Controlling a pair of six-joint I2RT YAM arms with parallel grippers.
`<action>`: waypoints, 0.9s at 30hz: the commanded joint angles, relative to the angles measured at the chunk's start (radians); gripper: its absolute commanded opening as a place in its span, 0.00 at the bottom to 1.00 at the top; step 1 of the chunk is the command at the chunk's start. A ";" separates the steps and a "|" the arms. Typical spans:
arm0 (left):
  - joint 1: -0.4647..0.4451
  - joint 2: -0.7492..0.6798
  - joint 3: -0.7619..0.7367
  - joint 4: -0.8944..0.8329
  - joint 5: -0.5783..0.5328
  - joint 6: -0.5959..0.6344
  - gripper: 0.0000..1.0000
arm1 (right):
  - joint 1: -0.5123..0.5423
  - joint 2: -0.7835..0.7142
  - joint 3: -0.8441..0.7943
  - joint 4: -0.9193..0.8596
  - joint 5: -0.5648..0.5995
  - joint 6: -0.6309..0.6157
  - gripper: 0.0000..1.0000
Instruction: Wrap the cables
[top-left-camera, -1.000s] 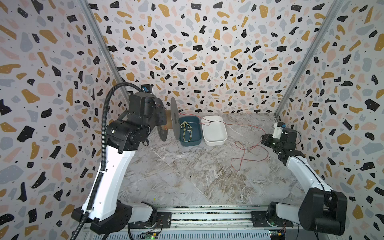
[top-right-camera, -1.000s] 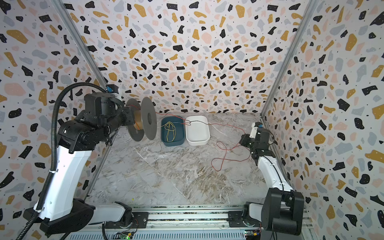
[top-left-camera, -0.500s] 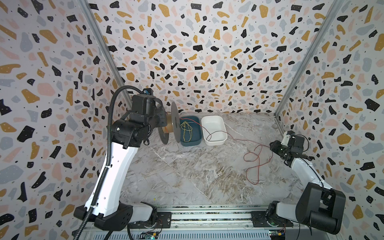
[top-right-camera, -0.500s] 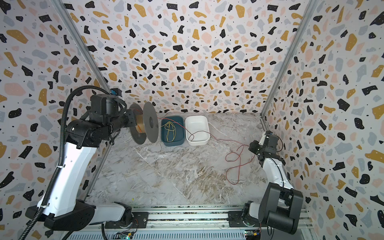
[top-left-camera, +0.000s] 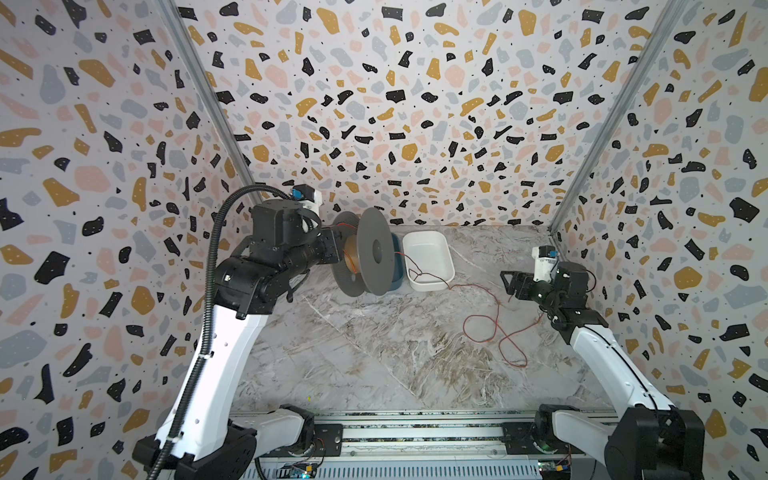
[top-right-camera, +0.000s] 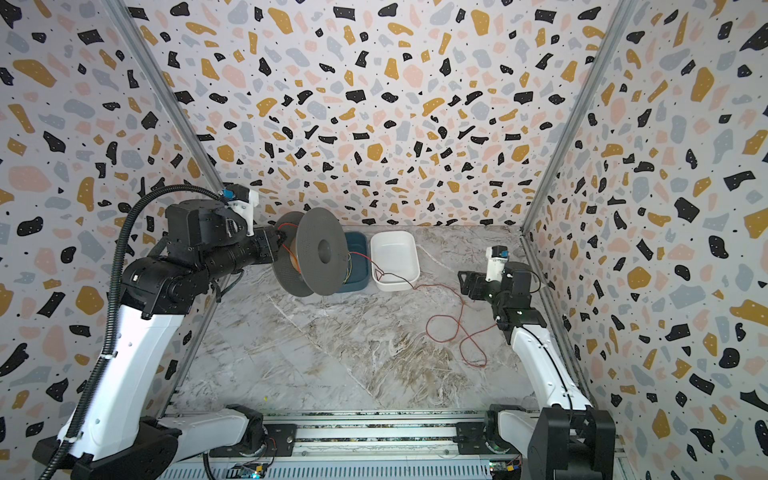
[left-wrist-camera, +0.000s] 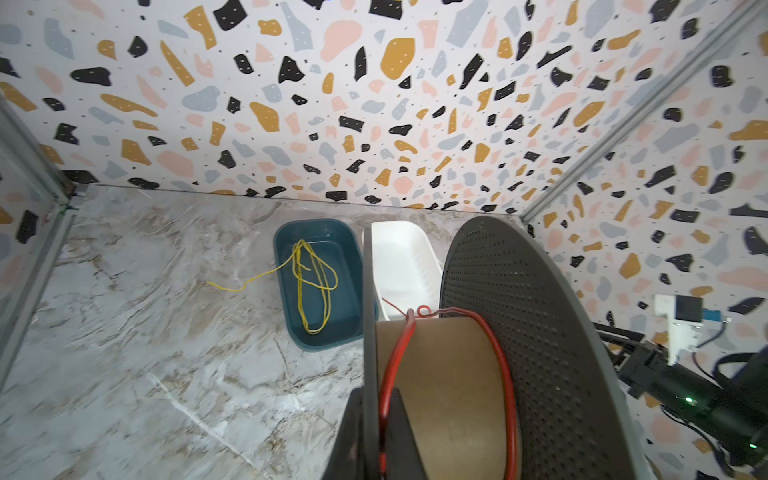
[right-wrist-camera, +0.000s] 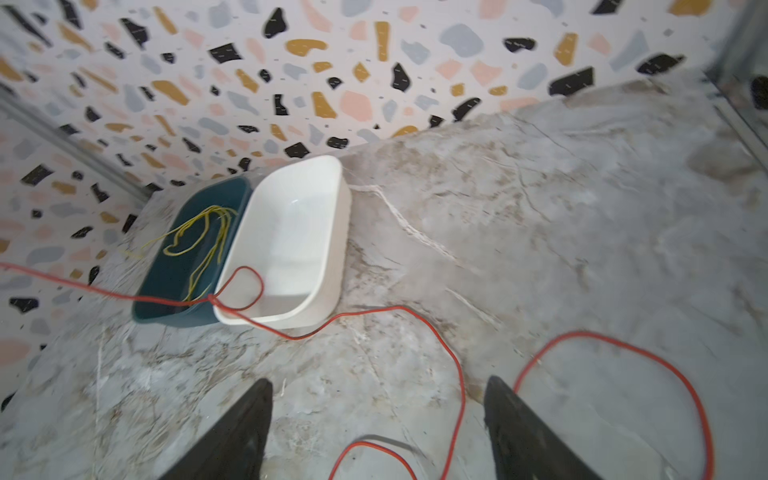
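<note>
Marble table (top-left-camera: 374, 365) fills the floor of a cell closed in by speckled walls (top-left-camera: 415, 104) on three sides. In the right wrist view, the right gripper (right-wrist-camera: 378, 419) has its jaws spread wide and grips nothing. The red cable (right-wrist-camera: 457, 365) lies slack on the table under that gap, with one loop curling outside a finger (right-wrist-camera: 523, 432). In both top views this gripper (top-left-camera: 508, 282) (top-right-camera: 463, 282) hangs low near the side wall, and the cable's loops (top-left-camera: 482, 328) (top-right-camera: 444, 328) spread on the table below and behind it. The cable also crosses the table ahead of it, up to the bins.

Across the table, the left gripper (left-wrist-camera: 372, 419) is clamped on the near flange of the spool (left-wrist-camera: 532, 332), holding it off the table with its axis level (top-left-camera: 374, 257) (top-right-camera: 320, 253). A turn or so of cable (left-wrist-camera: 498, 353) circles the brown core just past the fingers. From there it runs out over the near corner of the white bin (right-wrist-camera: 332, 232), forms a small loop, and drops to the table.

Beyond the spool, the blue bin (left-wrist-camera: 286, 266) touches the white bin's side and holds a yellow wire (left-wrist-camera: 307, 282), one end trailing out onto the table. Both bins sit close to the back wall.
</note>
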 joint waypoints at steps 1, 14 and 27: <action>0.002 -0.040 -0.007 0.146 0.101 -0.027 0.00 | 0.100 -0.028 -0.012 0.127 -0.063 -0.075 0.81; 0.001 -0.121 -0.085 0.196 0.167 -0.033 0.00 | 0.422 0.136 -0.014 0.442 -0.097 -0.286 0.80; 0.001 -0.149 -0.131 0.233 0.187 -0.059 0.00 | 0.483 0.386 0.089 0.595 -0.106 -0.355 0.77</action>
